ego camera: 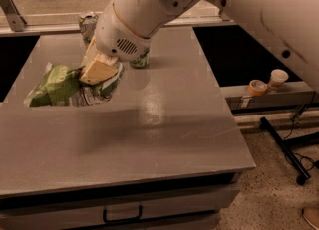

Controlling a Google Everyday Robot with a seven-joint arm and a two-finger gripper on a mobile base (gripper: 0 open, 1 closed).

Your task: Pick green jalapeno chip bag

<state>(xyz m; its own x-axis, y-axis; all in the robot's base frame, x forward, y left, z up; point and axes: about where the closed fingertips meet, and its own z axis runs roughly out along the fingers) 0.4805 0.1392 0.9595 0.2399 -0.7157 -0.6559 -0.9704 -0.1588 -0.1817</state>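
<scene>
Arm hides most of the can [141, 60] from us; gripper [99, 72] fingers are clamped on the right end of the green jalapeno chip bag [57, 85], crinkly, above the table's [149, 139] left side; we can't read its lettering.

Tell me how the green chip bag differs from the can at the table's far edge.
The chip bag hangs crumpled and wide; the can stands upright and narrow. The chip bag is crinkly, the can smooth-sided. The pincer holds up the chip bag's right end; the can stands apart, untouched. Both show green, but only the can rests on the table.
</scene>
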